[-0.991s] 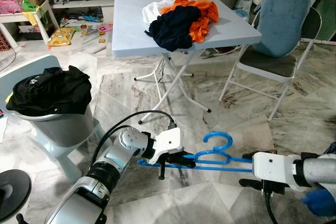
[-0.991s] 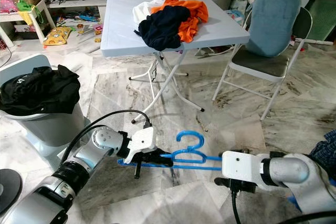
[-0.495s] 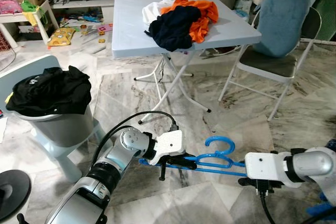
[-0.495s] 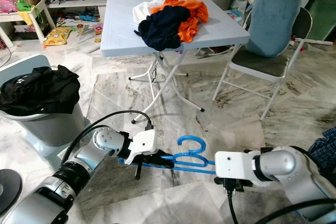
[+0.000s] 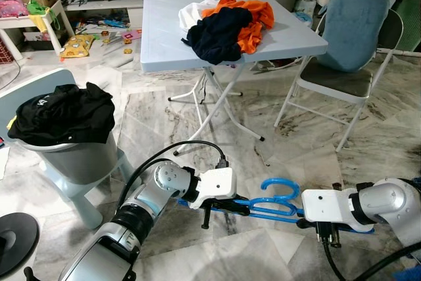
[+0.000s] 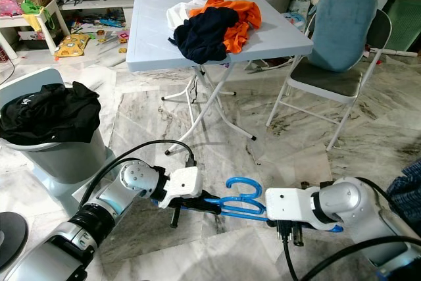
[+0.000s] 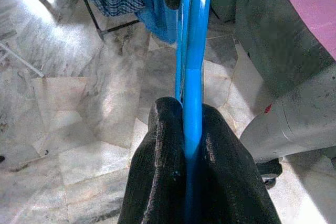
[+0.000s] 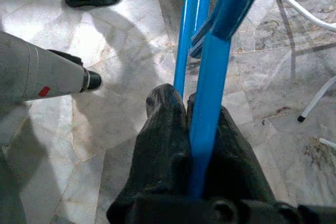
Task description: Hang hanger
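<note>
A lived-in home is indicated: marble floor tiles (image 5: 164, 116), a folding table (image 5: 164, 44) heaped with clothes (image 5: 227, 24), a padded chair (image 5: 352, 37), toys (image 5: 75, 45) scattered near a television stand (image 5: 112, 4).

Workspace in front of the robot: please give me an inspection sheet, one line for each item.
Surface: grey-veined marble floor.
Job's things: blue plastic hanger, held low over the floor between both grippers; no rail seen.
Clutter: black, orange and white clothes piled on the white folding table; black garment on a grey bin; toys on the far floor.
Grippers: left gripper and right gripper each have their jaws shut on a hanger bar.
Cables: black cable looping over the left arm.
Surroundings: folding chair with a blue cover.
</note>
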